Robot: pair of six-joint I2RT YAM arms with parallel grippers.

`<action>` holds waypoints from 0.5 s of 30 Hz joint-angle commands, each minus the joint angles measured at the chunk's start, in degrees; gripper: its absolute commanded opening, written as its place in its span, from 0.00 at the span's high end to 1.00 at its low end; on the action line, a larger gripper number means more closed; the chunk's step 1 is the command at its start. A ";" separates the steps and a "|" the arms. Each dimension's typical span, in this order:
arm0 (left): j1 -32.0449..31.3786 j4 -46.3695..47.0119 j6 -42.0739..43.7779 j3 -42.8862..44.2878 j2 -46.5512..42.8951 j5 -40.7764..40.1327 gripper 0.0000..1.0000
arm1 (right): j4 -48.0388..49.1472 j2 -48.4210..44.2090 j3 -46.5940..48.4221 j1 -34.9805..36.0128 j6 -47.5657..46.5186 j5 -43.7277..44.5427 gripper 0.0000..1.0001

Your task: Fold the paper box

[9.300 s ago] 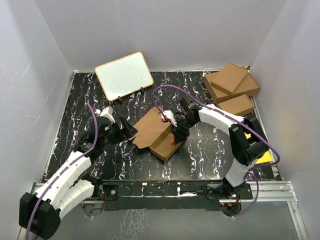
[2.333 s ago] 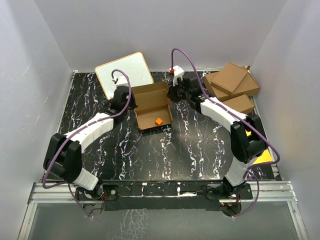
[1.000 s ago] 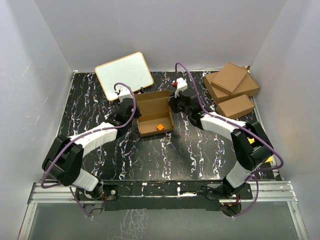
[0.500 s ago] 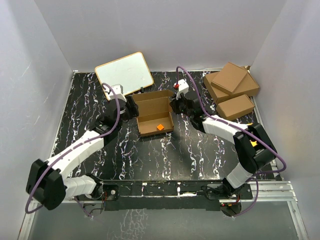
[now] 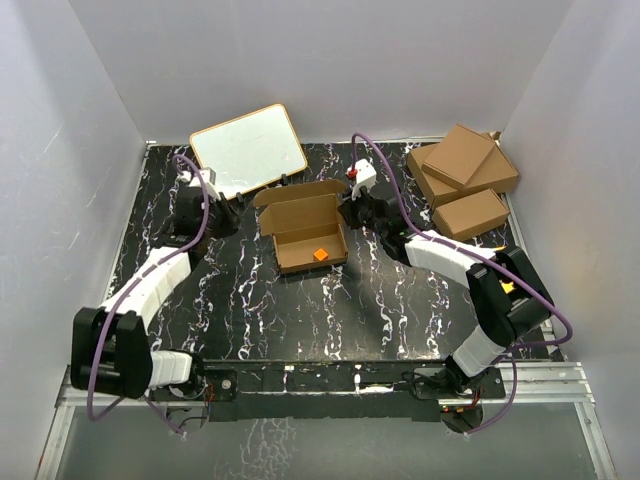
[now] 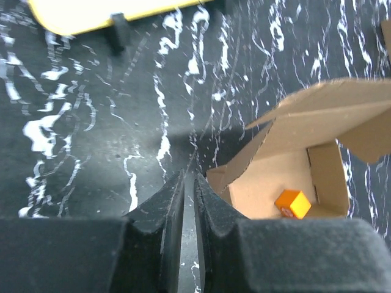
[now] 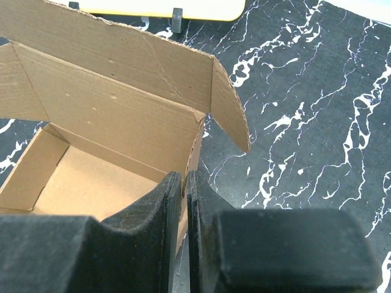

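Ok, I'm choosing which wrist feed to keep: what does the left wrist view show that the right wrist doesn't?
Left wrist only: an orange cube inside the paper box, and the left gripper shut, holding nothing. Right wrist only: the right gripper at the side of the box's raised lid. Both: the box, lid raised, the marbled table, the whiteboard's edge.

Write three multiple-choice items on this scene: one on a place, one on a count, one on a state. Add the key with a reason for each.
1. Where does the orange cube lie?
A. on the whiteboard
B. inside the paper box
C. on top of a carton

2. How many larger brown cartons stand at the far right?
A. one
B. five
C. three

3. In what state is the paper box?
A. lid open
B. closed
C. lying flat, unfolded

Key:
1 B, the cube rests on the box's floor.
2 C, two are stacked and one lies beside them.
3 A, the lid stands up and the inside shows.
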 commanded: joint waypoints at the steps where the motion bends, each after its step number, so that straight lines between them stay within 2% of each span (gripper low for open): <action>1: -0.26 10.76 4.50 -2.13 2.50 12.41 0.89 | 5.13 -2.45 -0.14 0.34 -0.76 -1.08 0.85; 5: -0.25 15.90 4.83 -3.66 4.93 16.09 0.90 | 5.02 -2.43 0.03 0.36 -0.81 -1.31 0.85; 15: -0.22 14.33 2.44 -1.54 7.99 15.23 0.91 | 4.57 -2.56 0.19 0.35 -0.73 -1.97 0.85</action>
